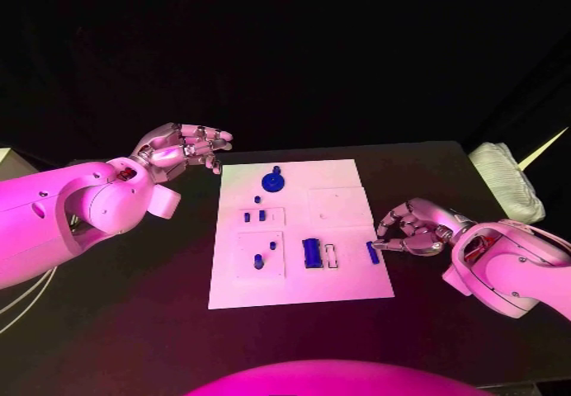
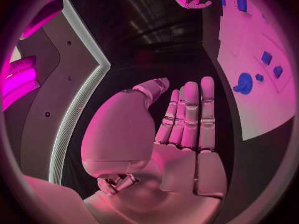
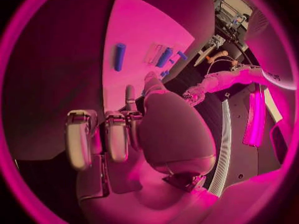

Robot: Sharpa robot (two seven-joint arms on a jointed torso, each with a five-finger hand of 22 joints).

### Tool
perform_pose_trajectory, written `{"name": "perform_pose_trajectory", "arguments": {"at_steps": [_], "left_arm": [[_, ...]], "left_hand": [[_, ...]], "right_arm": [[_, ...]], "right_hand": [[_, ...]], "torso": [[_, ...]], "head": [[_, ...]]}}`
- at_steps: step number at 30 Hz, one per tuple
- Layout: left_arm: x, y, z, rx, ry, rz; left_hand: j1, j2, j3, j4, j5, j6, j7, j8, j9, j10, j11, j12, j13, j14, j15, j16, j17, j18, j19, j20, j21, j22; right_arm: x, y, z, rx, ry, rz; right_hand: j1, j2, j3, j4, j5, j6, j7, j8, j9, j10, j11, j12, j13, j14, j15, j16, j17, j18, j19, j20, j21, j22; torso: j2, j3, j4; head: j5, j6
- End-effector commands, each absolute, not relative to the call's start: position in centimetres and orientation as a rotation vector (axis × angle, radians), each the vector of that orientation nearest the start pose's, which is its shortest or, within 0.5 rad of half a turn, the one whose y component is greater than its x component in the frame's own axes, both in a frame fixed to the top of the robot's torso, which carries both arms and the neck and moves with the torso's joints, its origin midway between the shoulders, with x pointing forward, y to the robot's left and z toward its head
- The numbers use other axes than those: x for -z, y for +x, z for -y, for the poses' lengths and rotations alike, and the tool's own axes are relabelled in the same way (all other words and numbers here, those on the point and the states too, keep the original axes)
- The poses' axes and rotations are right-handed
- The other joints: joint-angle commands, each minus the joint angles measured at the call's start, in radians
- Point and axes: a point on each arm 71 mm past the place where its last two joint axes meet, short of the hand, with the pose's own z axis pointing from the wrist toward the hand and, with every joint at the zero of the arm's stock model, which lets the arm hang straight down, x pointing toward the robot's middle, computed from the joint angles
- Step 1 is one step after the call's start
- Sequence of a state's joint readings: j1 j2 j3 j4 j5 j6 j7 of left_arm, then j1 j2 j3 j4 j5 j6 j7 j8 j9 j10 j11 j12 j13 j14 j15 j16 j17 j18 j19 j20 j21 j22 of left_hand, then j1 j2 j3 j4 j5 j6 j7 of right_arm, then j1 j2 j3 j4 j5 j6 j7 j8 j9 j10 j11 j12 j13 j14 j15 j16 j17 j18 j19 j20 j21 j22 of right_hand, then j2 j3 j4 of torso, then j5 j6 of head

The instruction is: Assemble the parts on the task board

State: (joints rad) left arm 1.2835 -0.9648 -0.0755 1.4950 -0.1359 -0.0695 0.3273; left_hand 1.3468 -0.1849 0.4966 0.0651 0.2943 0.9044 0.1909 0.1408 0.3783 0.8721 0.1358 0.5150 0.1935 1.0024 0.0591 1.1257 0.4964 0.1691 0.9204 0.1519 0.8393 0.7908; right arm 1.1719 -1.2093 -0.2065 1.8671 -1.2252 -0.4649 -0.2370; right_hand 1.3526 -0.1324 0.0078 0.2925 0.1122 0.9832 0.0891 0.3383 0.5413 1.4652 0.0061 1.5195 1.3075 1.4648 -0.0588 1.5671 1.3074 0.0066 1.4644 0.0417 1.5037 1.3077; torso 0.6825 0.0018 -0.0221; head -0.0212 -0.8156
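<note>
The white task board (image 1: 345, 285) lies in the middle of the black table. On it are a round blue part (image 1: 274, 181), two small blue blocks (image 1: 255, 216), short pegs (image 1: 258, 261), a large blue block (image 1: 312, 252) beside a white slot piece (image 1: 332, 256), and a blue bar (image 1: 372, 252) at the right edge. My right hand (image 1: 414, 229) sits at that edge with fingers curled in, fingertips close beside the bar; the bar (image 3: 119, 56) lies free on the board. My left hand (image 1: 185, 148) hovers off the board's far left corner, fingers (image 2: 190, 119) straight and holding nothing.
A folded white cloth (image 1: 506, 181) lies at the table's far right. A pale object (image 1: 10, 161) sits at the left edge, with cables (image 1: 18, 301) hanging below my left arm. Bare black table surrounds the board.
</note>
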Motion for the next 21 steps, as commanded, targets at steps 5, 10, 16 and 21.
{"name": "perform_pose_trajectory", "arguments": {"at_steps": [5, 10, 16, 21], "left_arm": [[15.2, 49.4, -26.2, 1.593, -0.912, -1.552], [15.2, 49.4, -26.1, 1.594, -0.913, -1.555], [15.3, 49.4, -26.1, 1.594, -0.914, -1.558], [15.3, 49.3, -26.1, 1.593, -0.915, -1.56]], "left_hand": [[-0.006, -0.004, -0.005, 0.003, -0.001, 0.001, 0.0, -0.003, -0.001, -0.001, -0.003, 0.005, -0.002, -0.007, 0.003, -0.002, -0.001, 0.014, -0.003, 0.005, -0.006, -0.002], [-0.006, -0.004, -0.005, 0.003, -0.001, 0.001, 0.0, -0.003, -0.001, -0.001, -0.003, 0.005, -0.002, -0.007, 0.003, -0.002, -0.001, 0.014, -0.003, 0.005, -0.006, -0.002], [-0.006, -0.001, -0.005, 0.004, 0.0, 0.002, -0.001, -0.003, -0.001, -0.001, -0.004, 0.005, -0.002, -0.007, 0.003, -0.002, -0.001, 0.014, -0.003, 0.006, -0.007, -0.003], [-0.005, 0.0, -0.005, 0.005, 0.0, 0.002, -0.001, -0.003, -0.001, -0.001, -0.004, 0.005, -0.002, -0.007, 0.003, -0.002, -0.001, 0.014, -0.003, 0.006, -0.008, -0.003]], "right_arm": [[22.8, 38.2, 28.8, -0.437, 0.152, -1.784], [23.6, 38.2, 28.6, -0.381, 0.149, -1.804], [24.7, 38.3, 27.8, -0.35, 0.142, -1.845], [25.5, 38.2, 27.4, -0.339, 0.136, -1.875]], "right_hand": [[-0.022, -0.02, 0.016, 0.0, -0.013, 0.013, 0.002, -0.008, -0.001, 0.077, 0.008, -0.013, 0.233, 0.106, 0.007, 0.004, 0.263, 0.008, 0.089, 0.01, -0.009, 0.244], [-0.045, -0.024, 0.028, 0.001, -0.018, 0.024, -0.001, -0.008, 0.001, 0.076, 0.006, -0.015, 0.232, 0.106, 0.005, 0.004, 0.263, 0.008, 0.089, 0.01, -0.009, 0.244], [-0.084, -0.03, 0.039, 0.002, -0.015, 0.036, -0.005, -0.008, 0.004, 0.077, 0.002, -0.015, 0.232, 0.106, 0.003, 0.004, 0.263, 0.008, 0.089, 0.008, -0.009, 0.244], [-0.09, -0.027, 0.048, 0.0, -0.012, 0.045, -0.009, -0.005, 0.007, 0.078, -0.001, -0.013, 0.233, 0.106, 0.001, 0.004, 0.263, 0.007, 0.089, 0.007, -0.007, 0.244]], "torso": [[0.0, 0.0015, -0.0006], [0.002, -0.0003, 0.0021], [0.002, 0.0001, 0.0023], [0.002, -0.0006, 0.0017]], "head": [[-0.002, 0.002], [-0.004, 0.001], [-0.005, 0.0], [-0.003, -0.003]]}}
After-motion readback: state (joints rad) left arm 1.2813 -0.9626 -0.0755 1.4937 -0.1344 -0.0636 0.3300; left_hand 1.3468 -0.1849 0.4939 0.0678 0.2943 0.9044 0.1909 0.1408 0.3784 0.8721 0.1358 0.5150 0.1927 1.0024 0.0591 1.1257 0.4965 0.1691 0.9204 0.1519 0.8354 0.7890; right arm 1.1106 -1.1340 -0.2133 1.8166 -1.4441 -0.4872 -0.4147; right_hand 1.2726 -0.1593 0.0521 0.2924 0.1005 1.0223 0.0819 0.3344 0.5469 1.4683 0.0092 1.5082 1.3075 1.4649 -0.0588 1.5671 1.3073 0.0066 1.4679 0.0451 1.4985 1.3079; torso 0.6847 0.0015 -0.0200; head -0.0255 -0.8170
